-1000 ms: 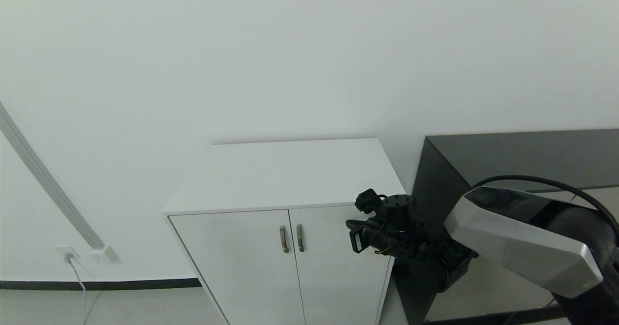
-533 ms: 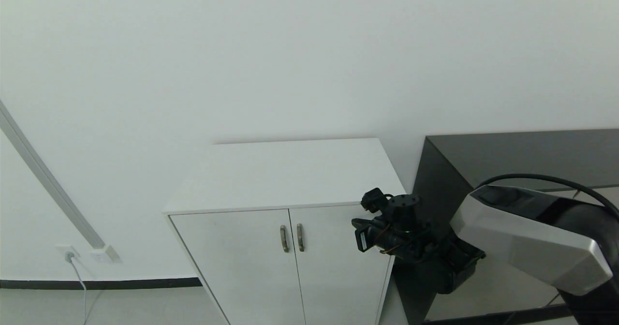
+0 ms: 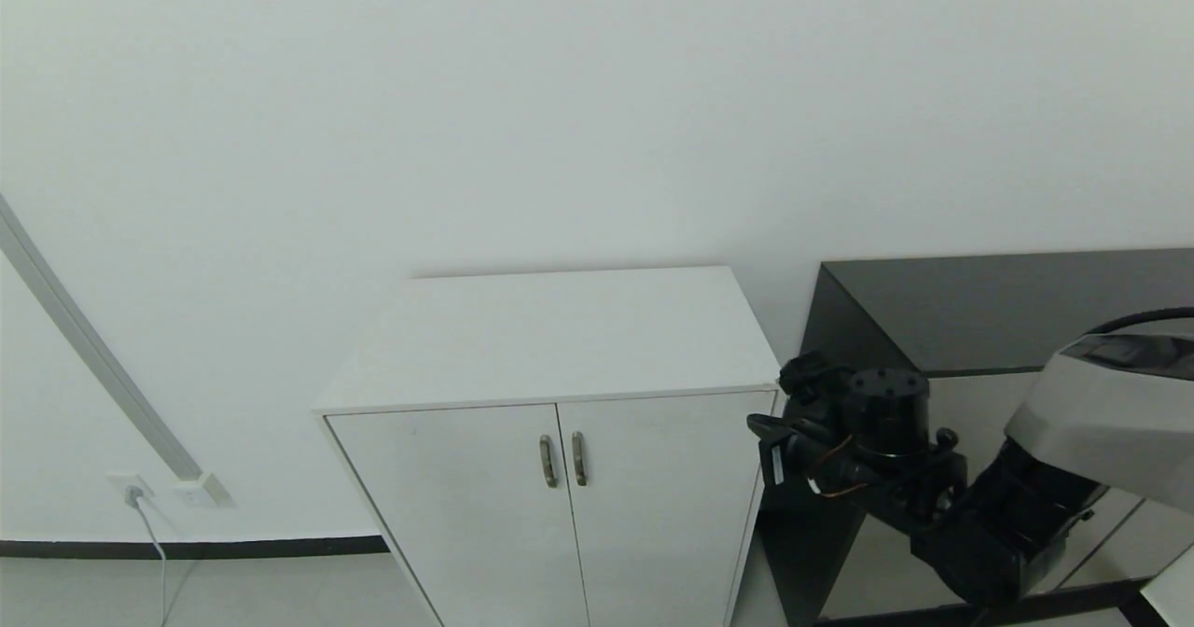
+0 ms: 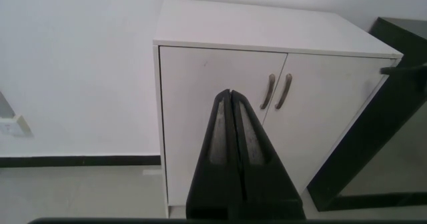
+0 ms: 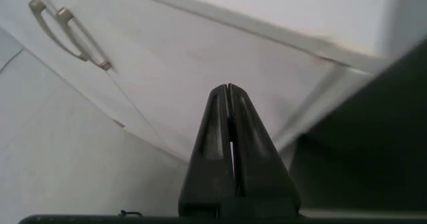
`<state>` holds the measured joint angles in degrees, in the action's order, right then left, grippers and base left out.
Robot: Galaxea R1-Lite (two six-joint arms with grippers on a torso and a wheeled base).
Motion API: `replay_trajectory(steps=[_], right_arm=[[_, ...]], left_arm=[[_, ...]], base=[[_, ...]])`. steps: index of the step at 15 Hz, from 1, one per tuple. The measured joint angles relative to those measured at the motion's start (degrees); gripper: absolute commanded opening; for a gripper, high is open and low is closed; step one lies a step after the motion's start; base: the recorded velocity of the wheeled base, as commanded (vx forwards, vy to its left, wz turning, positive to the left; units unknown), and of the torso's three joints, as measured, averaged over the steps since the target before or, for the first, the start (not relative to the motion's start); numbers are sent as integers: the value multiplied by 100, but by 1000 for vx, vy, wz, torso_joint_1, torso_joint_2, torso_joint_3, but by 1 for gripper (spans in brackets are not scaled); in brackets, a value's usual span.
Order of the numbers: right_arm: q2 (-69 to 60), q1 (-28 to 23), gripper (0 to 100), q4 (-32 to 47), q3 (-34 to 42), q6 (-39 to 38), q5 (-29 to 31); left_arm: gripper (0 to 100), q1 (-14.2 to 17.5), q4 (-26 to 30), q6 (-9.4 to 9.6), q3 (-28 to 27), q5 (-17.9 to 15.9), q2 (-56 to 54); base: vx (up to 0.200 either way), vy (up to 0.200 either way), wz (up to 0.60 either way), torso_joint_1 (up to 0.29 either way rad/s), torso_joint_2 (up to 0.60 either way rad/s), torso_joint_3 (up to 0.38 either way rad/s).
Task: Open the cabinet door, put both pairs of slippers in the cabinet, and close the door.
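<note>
Head view: I log one white cabinet [image 3: 560, 338], both doors [image 3: 466, 506] shut, two handles [image 3: 548, 461] side by side at the middle seam. My right hand [image 3: 772, 448] hangs just beside its upper right front corner, before a black unit [image 3: 979, 300].

Left wrist view: left hand [image 4: 231, 96], fingers pressed together, faces the cabinet front, well apart.

Right wrist view: right hand [image 5: 228, 91], fingers pressed together, near the right door.
</note>
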<state>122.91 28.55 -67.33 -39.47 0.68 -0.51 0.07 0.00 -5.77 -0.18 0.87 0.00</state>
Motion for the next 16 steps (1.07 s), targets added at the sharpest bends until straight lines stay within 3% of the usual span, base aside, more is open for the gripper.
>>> replay_trajectory(steps=[4,8,16], right_arm=[[-918,-374,0,-38,845,43,100],[-1714,-976,0,-38,1649,158,803],[-3234,-2398,0,-27,3093,541,790]], left_arm=[[0,0,0,0,0,-2,0],[0,0,0,0,0,0,0],[0,0,0,0,0,-5,0]], base=[[0,0,0,0,0,0],[0,0,0,0,0,0],[0,0,0,0,0,0]])
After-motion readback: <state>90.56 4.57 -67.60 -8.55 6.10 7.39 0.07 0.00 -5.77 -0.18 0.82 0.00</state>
